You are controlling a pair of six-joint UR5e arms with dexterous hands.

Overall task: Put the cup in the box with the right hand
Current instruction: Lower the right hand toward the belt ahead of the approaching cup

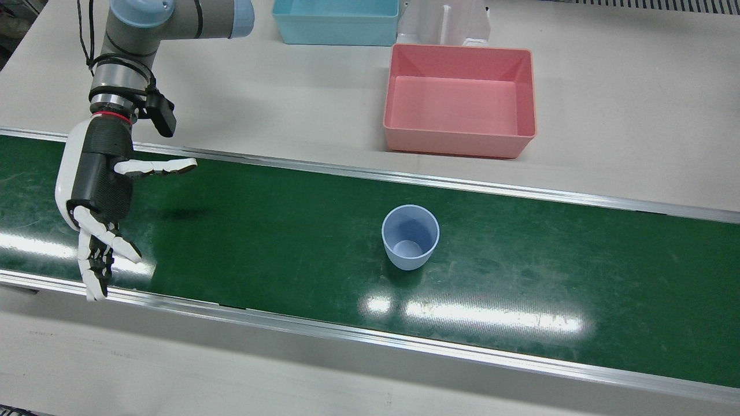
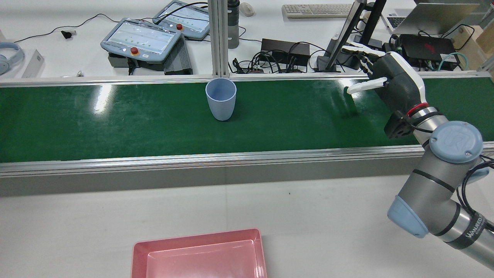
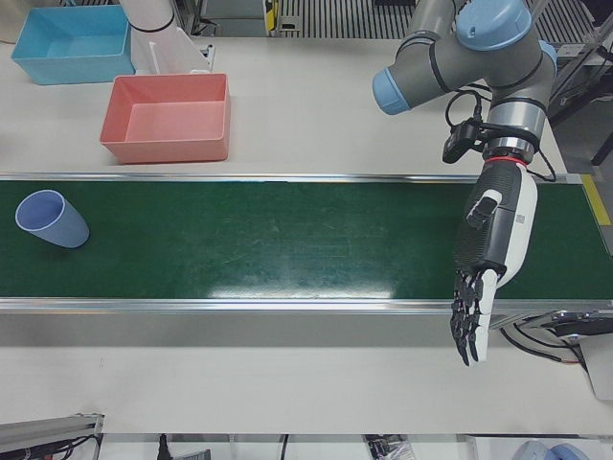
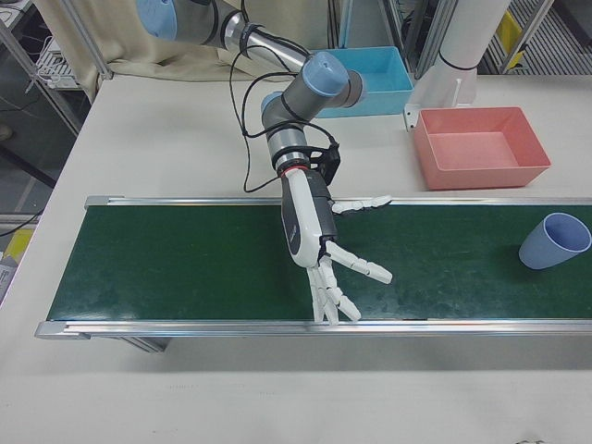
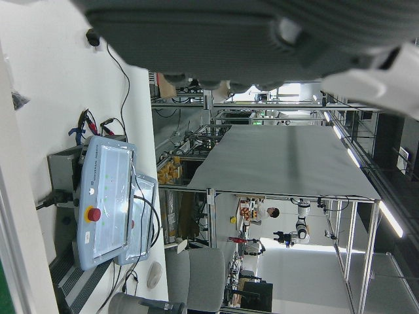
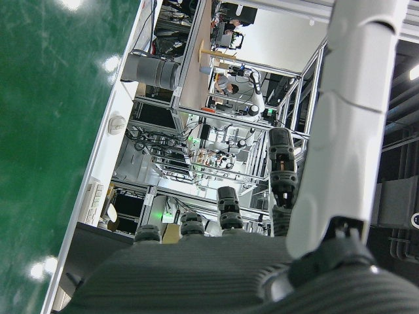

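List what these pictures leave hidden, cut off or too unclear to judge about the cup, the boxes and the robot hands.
1. Pink box: in the rear view, the bottom edge cuts off its near part.
2. Blue box: in the front view, the top edge cuts it off.
3. Left robot hand: outside the front and rear frames.
4. Cup: absent from both hand views; the right robot hand camera sees belt and background.

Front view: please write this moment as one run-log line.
right robot hand: open, over green conveyor belt | light blue plastic cup: upright on belt | pink plastic box: empty | left robot hand: open
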